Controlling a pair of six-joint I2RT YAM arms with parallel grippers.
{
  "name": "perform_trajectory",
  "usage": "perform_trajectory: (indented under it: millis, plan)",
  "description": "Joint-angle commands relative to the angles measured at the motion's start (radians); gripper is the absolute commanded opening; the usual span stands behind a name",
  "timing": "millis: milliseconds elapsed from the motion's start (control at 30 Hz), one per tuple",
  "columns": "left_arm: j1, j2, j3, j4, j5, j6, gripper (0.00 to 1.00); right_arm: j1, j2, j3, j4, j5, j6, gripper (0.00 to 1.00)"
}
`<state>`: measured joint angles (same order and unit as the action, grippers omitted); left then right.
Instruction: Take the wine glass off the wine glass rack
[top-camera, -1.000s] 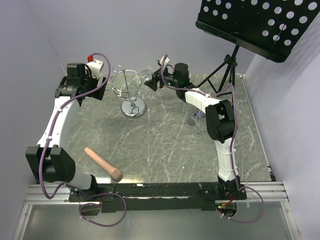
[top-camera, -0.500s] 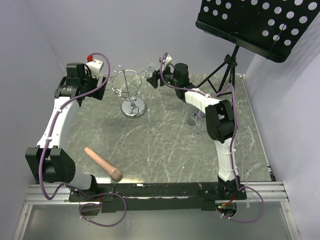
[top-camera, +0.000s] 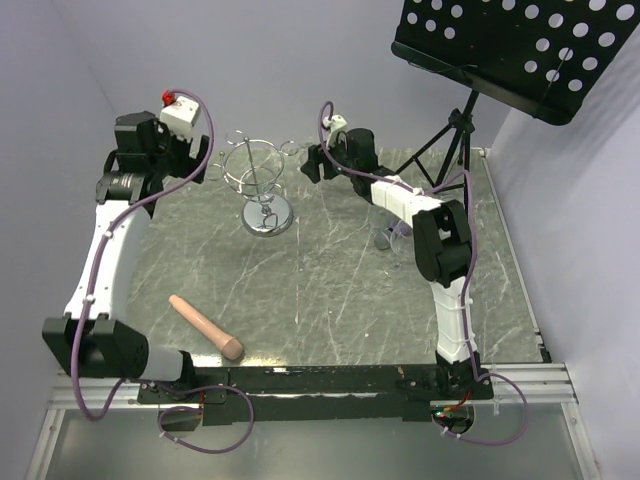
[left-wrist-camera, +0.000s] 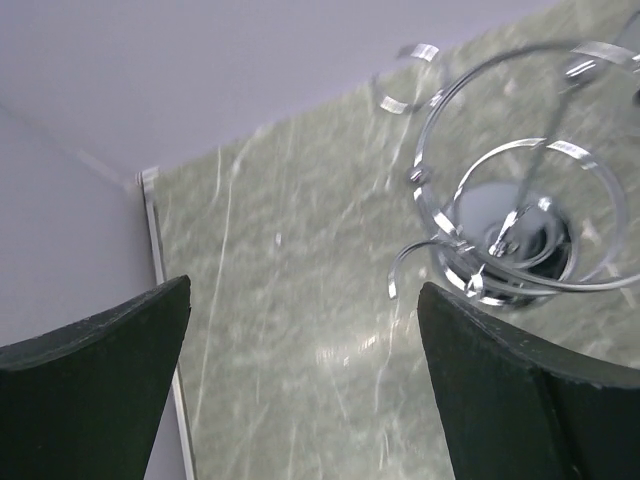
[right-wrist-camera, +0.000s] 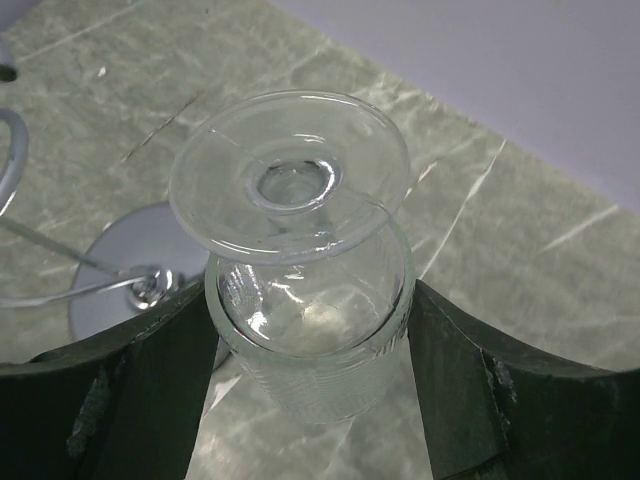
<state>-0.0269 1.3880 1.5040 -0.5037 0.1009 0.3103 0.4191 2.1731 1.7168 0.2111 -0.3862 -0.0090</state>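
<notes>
Inverted wine glass (right-wrist-camera: 290, 190) gripped by right claw (right-wrist-camera: 310, 372), wine glass rack (top-camera: 257, 178) alongside

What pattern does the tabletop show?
The tabletop is grey-green marble with pale veins, clearest in the top external view.

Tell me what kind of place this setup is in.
Probably a robotics lab test cell, not a home: a left arm and right arm bolted to a marble-patterned table, plain pale walls boxing it in, and staged props like a wine glass rack.

Wine glass (right-wrist-camera: 305, 300) right of wine glass rack (top-camera: 260, 190), rod (top-camera: 205, 328) front left
</notes>
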Motion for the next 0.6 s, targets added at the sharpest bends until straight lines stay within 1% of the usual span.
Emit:
perform_trajectory:
  millis: [0,33,167,233,333,367,433,533,567]
  plan:
    - [-0.002,-0.139,-0.057,0.178,0.175,0.055,1.00,0.003,-0.212,0.047,-0.041,-0.055,0.020,0.00]
    - [-0.008,-0.150,-0.070,0.191,0.190,0.085,1.00,0.003,-0.235,0.041,-0.059,-0.086,-0.009,0.00]
    - [-0.080,-0.182,-0.119,0.246,0.146,0.214,1.00,0.006,-0.349,-0.023,-0.127,-0.189,-0.091,0.00]
    - [-0.103,-0.199,-0.145,0.284,0.189,0.260,1.00,0.006,-0.401,-0.051,-0.156,-0.262,-0.120,0.00]
    - [-0.148,-0.222,-0.188,0.350,0.249,0.309,1.00,0.004,-0.461,-0.077,-0.206,-0.417,-0.192,0.00]
    - [-0.168,-0.222,-0.189,0.355,0.266,0.332,1.00,0.006,-0.473,-0.077,-0.257,-0.460,-0.215,0.00]
    - [-0.206,-0.215,-0.180,0.350,0.296,0.369,1.00,0.009,-0.489,-0.062,-0.318,-0.519,-0.249,0.00]
    - [-0.251,-0.210,-0.179,0.352,0.379,0.421,1.00,0.009,-0.498,-0.030,-0.412,-0.554,-0.285,0.00]
    - [-0.269,-0.211,-0.182,0.358,0.397,0.443,1.00,0.009,-0.496,-0.011,-0.467,-0.572,-0.316,0.00]
